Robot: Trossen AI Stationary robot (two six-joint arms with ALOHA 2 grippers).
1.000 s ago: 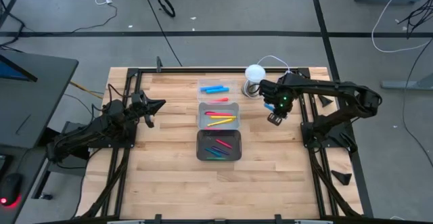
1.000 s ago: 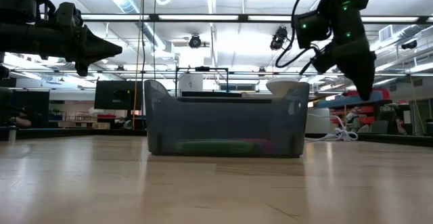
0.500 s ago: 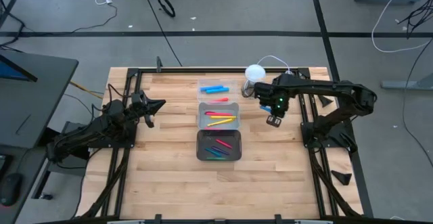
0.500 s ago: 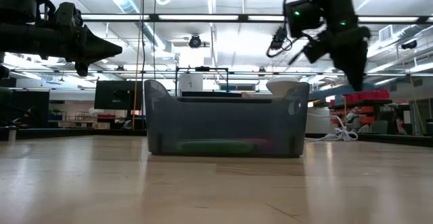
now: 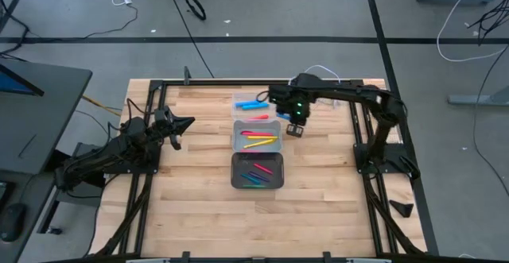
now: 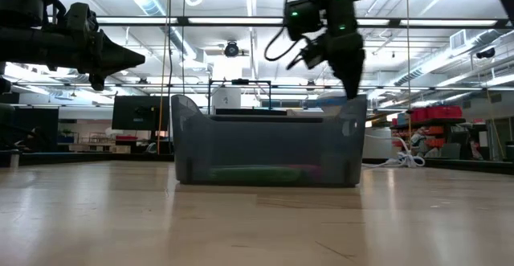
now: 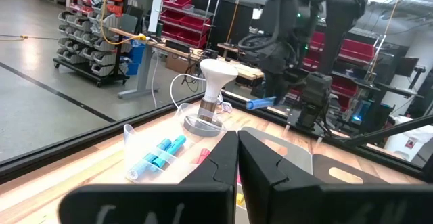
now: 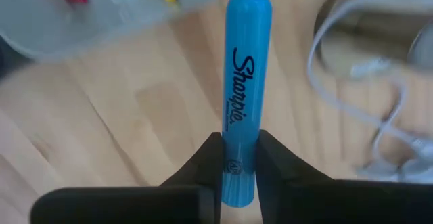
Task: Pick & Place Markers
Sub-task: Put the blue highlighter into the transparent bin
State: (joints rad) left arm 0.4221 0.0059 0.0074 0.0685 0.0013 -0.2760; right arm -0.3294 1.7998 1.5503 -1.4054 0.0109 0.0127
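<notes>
blue marker (image 8: 242, 82) clamped between right gripper (image 8: 234, 158) fingers, barrel running out toward 12 o'clock, above desk (image 5: 199, 183) just off middle tray (image 5: 236, 140) at 2 o'clock | barrel reads "Sharpie" | left gripper (image 5: 188, 122) closed, empty, at 9 o'clock of trays
</notes>
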